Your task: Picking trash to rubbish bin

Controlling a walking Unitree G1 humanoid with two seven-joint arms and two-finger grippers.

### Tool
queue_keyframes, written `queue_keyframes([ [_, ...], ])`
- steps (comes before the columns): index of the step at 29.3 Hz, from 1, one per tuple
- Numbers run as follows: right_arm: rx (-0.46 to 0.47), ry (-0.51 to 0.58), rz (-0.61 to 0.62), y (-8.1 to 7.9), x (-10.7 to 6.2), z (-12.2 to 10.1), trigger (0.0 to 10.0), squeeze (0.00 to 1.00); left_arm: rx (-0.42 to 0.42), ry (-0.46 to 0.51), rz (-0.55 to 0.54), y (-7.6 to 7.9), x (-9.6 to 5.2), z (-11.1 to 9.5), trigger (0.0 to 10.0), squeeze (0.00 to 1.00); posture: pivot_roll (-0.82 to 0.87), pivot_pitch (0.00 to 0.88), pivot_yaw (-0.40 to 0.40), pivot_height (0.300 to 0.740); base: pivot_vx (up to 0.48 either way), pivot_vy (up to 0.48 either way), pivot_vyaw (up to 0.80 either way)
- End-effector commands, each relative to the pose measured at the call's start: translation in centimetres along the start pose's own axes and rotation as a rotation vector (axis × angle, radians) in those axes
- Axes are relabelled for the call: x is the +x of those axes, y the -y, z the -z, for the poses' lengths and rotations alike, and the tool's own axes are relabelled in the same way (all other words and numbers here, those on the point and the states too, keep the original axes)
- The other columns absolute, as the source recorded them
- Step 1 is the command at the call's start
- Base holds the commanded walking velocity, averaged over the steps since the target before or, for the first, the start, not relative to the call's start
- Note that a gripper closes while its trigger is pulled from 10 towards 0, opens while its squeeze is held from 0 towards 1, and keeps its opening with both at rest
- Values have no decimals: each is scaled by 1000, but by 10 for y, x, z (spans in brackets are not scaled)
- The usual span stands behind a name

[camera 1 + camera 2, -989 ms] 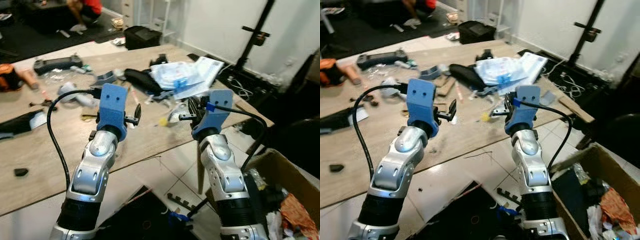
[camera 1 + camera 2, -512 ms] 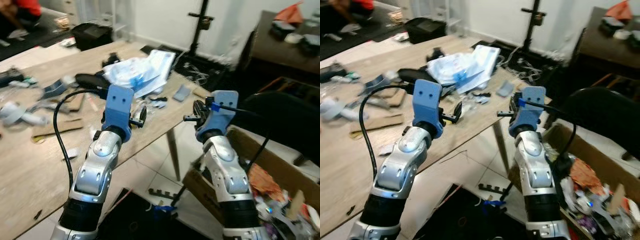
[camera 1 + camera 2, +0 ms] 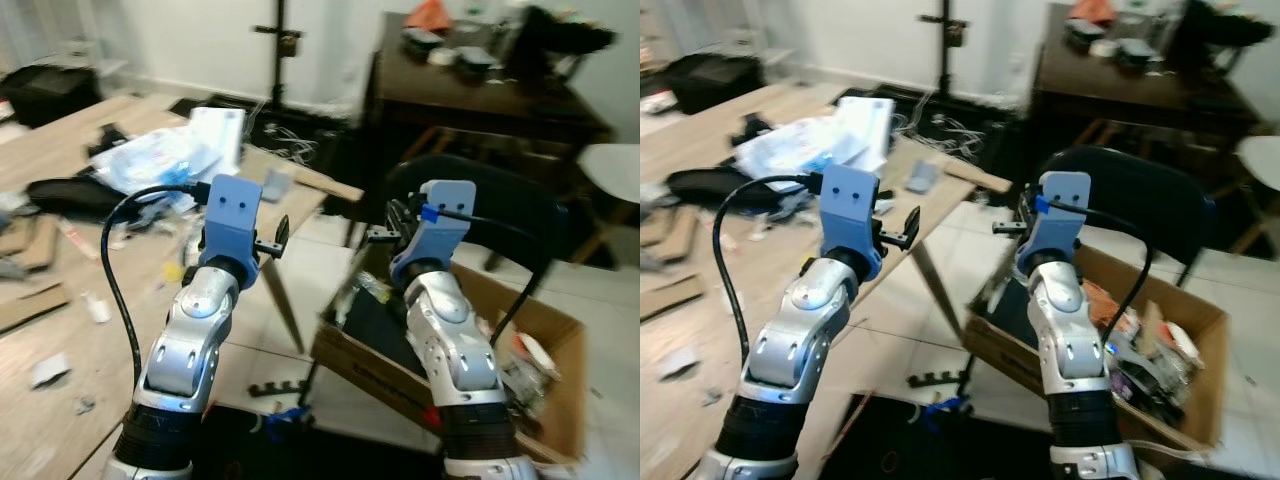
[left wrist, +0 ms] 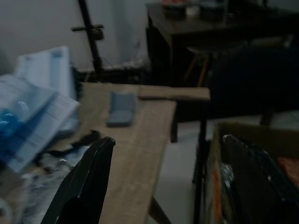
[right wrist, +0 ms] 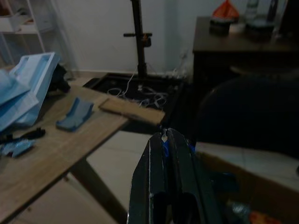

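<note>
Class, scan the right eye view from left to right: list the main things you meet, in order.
Black bag → blue-and-white packaging pile → left gripper → right gripper → black chair → cardboard box of trash.

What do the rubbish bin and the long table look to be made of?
The rubbish bin looks like plain brown corrugated cardboard, matte, with open flaps and creased walls. The long table appears to be light wood or wood-look laminate: pale grain streaks, thin flat edge, slim light wood legs.

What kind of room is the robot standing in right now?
Probably a lived-in workroom or home studio: a cluttered wooden table, a cardboard box of rubbish on a black chair, and a dark desk.
</note>
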State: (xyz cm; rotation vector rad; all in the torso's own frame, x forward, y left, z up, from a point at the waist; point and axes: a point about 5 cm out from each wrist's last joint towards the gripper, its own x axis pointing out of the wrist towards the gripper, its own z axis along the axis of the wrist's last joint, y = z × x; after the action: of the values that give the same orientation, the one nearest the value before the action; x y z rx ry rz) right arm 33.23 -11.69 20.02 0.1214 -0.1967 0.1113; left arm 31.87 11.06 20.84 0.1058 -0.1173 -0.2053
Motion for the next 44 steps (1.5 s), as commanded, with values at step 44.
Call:
queue_keyframes([
  [44, -127, -166, 63, 21, -19, 25, 10000, 0, -1, -54, 51, 4, 5, 9, 10000, 0, 138, 106, 60, 740, 0, 0, -436],
])
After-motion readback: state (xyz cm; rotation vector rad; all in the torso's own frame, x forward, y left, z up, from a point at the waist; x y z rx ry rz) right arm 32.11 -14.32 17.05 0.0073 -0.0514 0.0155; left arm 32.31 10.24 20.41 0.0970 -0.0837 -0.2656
